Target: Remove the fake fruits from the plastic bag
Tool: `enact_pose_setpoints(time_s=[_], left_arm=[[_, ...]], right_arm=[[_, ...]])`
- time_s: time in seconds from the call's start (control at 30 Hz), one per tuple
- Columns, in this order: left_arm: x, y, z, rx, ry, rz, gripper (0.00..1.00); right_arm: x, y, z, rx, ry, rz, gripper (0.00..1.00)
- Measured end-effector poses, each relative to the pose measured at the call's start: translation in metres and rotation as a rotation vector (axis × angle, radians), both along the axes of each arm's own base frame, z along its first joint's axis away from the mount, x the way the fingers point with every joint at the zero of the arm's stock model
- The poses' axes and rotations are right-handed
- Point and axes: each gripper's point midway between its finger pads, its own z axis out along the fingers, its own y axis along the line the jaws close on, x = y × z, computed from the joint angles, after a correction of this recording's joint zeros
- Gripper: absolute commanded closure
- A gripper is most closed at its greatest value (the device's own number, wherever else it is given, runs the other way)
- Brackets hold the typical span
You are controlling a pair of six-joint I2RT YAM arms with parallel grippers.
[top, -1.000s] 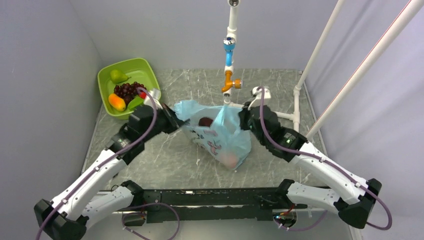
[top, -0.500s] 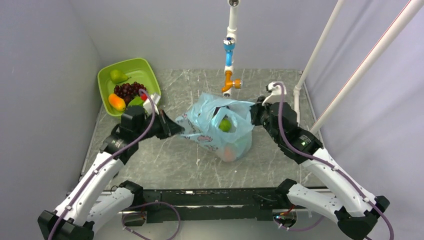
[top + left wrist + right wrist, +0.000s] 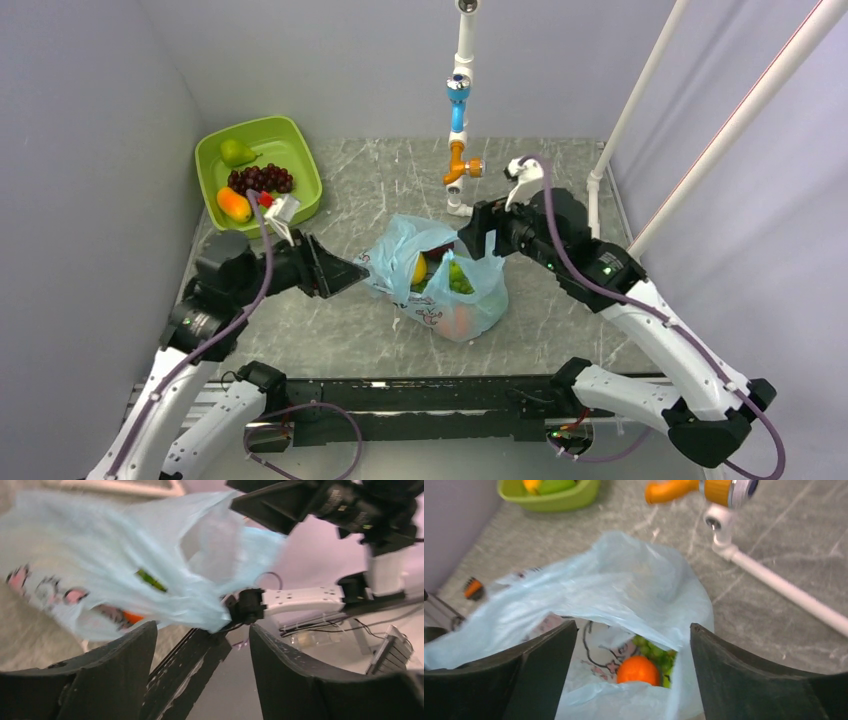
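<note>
On tabletop (image 3: 340,330), nearest: bag (image 3: 440,300) slumped, mouth open, fruits (image 3: 638,670) inside, orange, lemon, green. Just left of bag: left tool (image 3: 202,630) spread wide, tips by its edge. Over bag's far side: right tool (image 3: 633,625) equally wide. Far left of bag: tub (image 3: 306,175).

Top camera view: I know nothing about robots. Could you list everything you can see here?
plastic bag: one, light blue, middle of the table, mouth open
fake fruits: at least three showing, yellow, green and orange, inside the bag
tub: one, lime green, far left corner
pear: one, pale green, in the tub
grape bunch: one, dark purple, in the tub
orange-yellow fruit: one, in the tub
pipe stand: one, white, blue and orange, far middle
poles: two, white, right side
table: one, grey marbled
left gripper: black, open, beside the bag
right gripper: black, open, above the bag's mouth
</note>
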Motion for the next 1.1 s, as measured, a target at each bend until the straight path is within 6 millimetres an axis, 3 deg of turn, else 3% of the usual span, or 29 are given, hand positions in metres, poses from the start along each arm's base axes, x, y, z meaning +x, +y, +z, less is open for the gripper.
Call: enact_pose_setpoints(time_s=[0.1, 0.17, 0.23, 0.33, 0.43, 0.5, 0.6, 0.7, 0.8, 0.87, 1.03, 1.1], left_arm=[[-0.012, -0.002, 0.043, -0.058, -0.121, -0.053, 0.20], [-0.017, -0.006, 0.054, -0.093, -0.160, -0.094, 0.17], [-0.021, -0.014, 0.054, -0.134, -0.159, -0.147, 0.16], [-0.027, -0.036, 0.044, -0.153, -0.103, -0.244, 0.19], [-0.050, -0.075, 0.046, -0.101, -0.062, -0.397, 0.22], [-0.061, -0.101, 0.057, -0.071, -0.089, -0.477, 0.23], [-0.070, -0.119, 0.062, -0.047, -0.153, -0.519, 0.23], [-0.072, -0.126, 0.053, -0.016, -0.166, -0.529, 0.33], [-0.064, -0.137, 0.033, 0.043, -0.150, -0.511, 0.39], [-0.051, -0.143, 0.007, 0.112, -0.116, -0.470, 0.44], [-0.015, -0.138, -0.056, 0.317, -0.024, -0.321, 0.46], [0.003, -0.127, -0.077, 0.421, -0.008, -0.239, 0.46]], right_arm=[[-0.005, 0.003, 0.039, 0.077, -0.058, 0.025, 0.11], [-0.011, 0.007, 0.059, 0.130, -0.081, 0.053, 0.15], [-0.017, 0.017, 0.074, 0.193, -0.091, 0.101, 0.30], [-0.027, 0.037, 0.080, 0.273, -0.070, 0.192, 0.56], [-0.035, 0.054, 0.056, 0.308, -0.010, 0.259, 0.61], [-0.042, 0.056, 0.021, 0.290, 0.055, 0.267, 0.61], [-0.057, 0.045, -0.035, 0.235, 0.149, 0.251, 0.59], [-0.071, 0.043, -0.040, 0.256, 0.148, 0.296, 0.60], [-0.091, 0.043, -0.039, 0.306, 0.134, 0.378, 0.62], [-0.102, 0.044, -0.045, 0.333, 0.143, 0.422, 0.66], [-0.125, 0.039, -0.098, 0.350, 0.291, 0.428, 0.73], [-0.133, 0.035, -0.130, 0.352, 0.376, 0.390, 0.72]])
